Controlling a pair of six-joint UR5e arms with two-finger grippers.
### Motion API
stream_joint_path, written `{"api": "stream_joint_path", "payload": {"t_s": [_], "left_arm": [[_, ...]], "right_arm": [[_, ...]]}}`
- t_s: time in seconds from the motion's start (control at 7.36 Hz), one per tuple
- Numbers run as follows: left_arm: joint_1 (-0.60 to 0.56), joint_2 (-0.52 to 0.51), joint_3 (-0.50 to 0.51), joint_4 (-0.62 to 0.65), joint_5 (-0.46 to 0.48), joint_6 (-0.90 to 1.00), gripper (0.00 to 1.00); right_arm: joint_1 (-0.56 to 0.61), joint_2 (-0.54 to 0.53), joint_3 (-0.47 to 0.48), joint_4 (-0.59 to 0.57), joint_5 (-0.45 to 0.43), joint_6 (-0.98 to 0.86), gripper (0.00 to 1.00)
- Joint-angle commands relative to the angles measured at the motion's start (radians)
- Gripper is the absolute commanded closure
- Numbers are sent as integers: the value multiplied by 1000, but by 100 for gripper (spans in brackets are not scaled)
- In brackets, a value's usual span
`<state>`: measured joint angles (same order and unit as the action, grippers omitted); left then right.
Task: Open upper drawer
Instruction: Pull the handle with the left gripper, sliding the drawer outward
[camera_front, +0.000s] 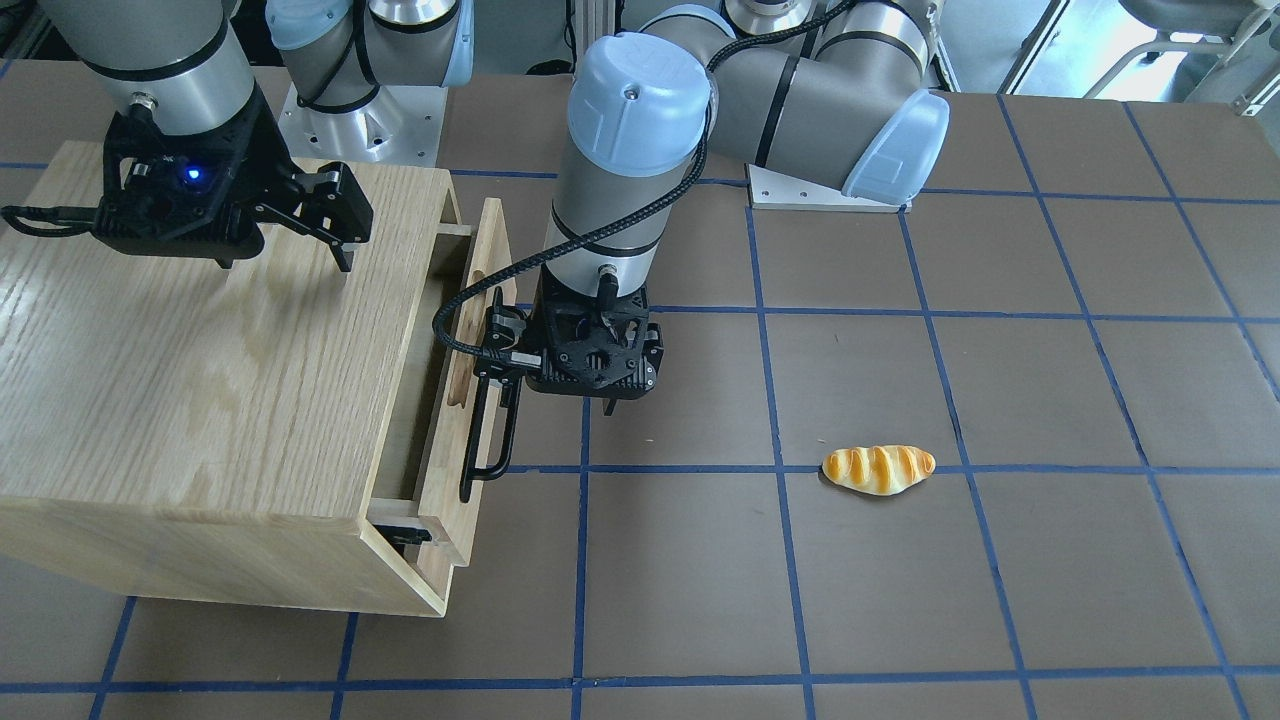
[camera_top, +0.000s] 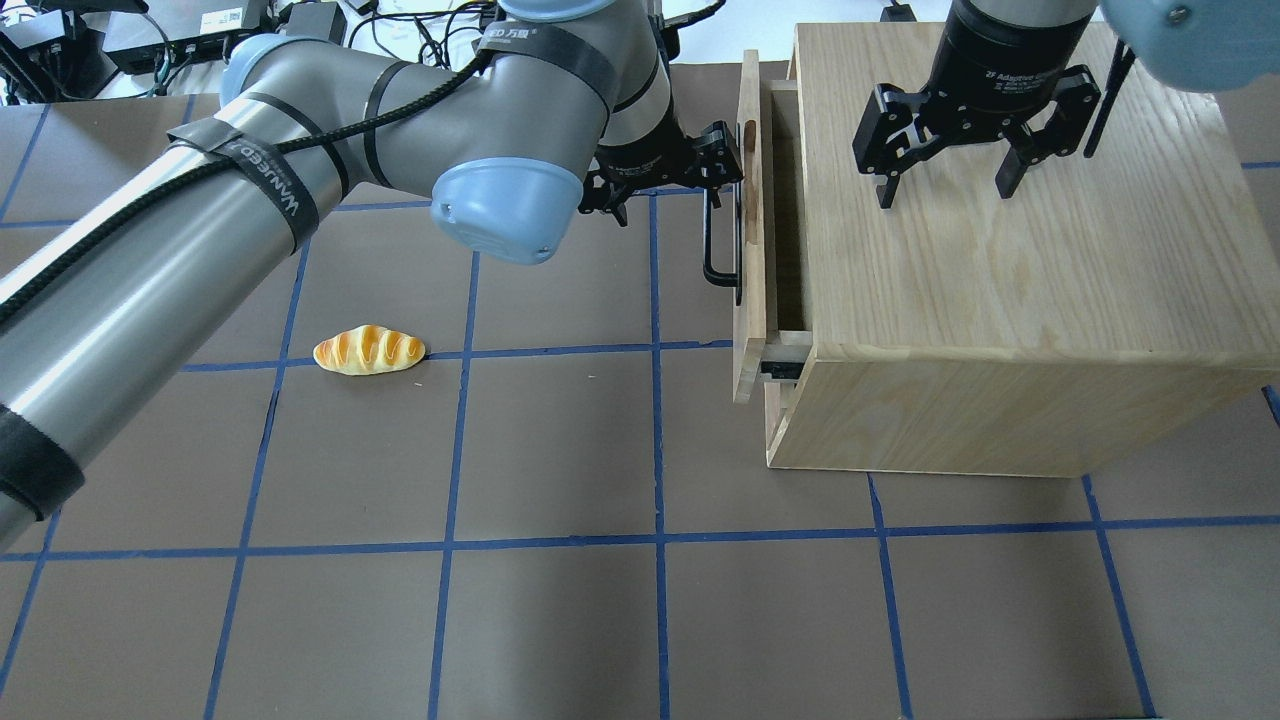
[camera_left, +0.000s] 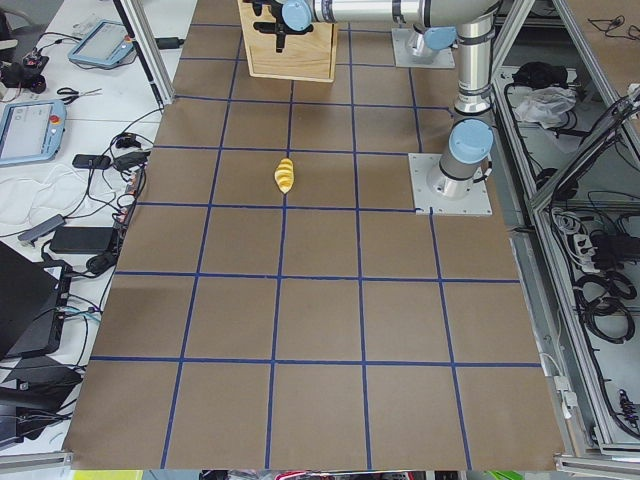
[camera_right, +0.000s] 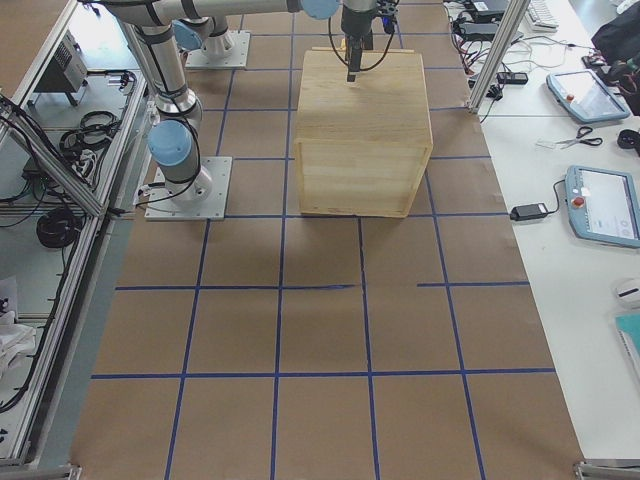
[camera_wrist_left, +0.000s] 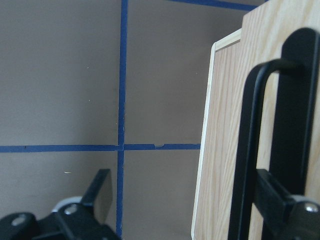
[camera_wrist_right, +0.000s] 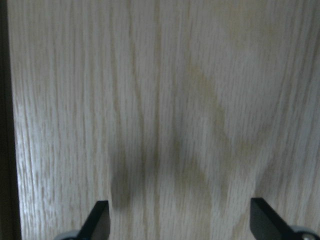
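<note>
The upper drawer (camera_top: 750, 230) of the oak cabinet (camera_top: 1000, 300) stands pulled out a short way, with a dark gap behind its pale front panel (camera_front: 470, 300). Its long black bar handle (camera_top: 722, 250) also shows in the left wrist view (camera_wrist_left: 248, 150). My left gripper (camera_top: 725, 165) is open at the handle's far end. The bar lies between its fingers, close against one finger (camera_wrist_left: 280, 200). My right gripper (camera_top: 945, 195) is open and empty, hovering just above the cabinet top (camera_wrist_right: 180, 100).
A toy bread roll (camera_top: 368, 350) lies on the brown table to the right of the cabinet in the front view (camera_front: 878, 469). Blue tape lines grid the table. The left arm's forearm spans the table's left half in the overhead view.
</note>
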<state>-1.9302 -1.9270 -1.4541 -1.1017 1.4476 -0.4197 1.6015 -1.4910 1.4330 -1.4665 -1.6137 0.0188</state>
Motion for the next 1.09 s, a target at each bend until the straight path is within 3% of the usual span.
{"api": "stream_joint_path", "payload": {"t_s": [0.0, 0.95], "left_arm": [[5, -1, -2, -1, 28, 16, 0], [31, 3, -6, -4, 30, 58, 0]], "right_arm": [[0, 0, 0, 0, 0, 1, 0], [0, 0, 0, 0, 0, 0, 0]]}}
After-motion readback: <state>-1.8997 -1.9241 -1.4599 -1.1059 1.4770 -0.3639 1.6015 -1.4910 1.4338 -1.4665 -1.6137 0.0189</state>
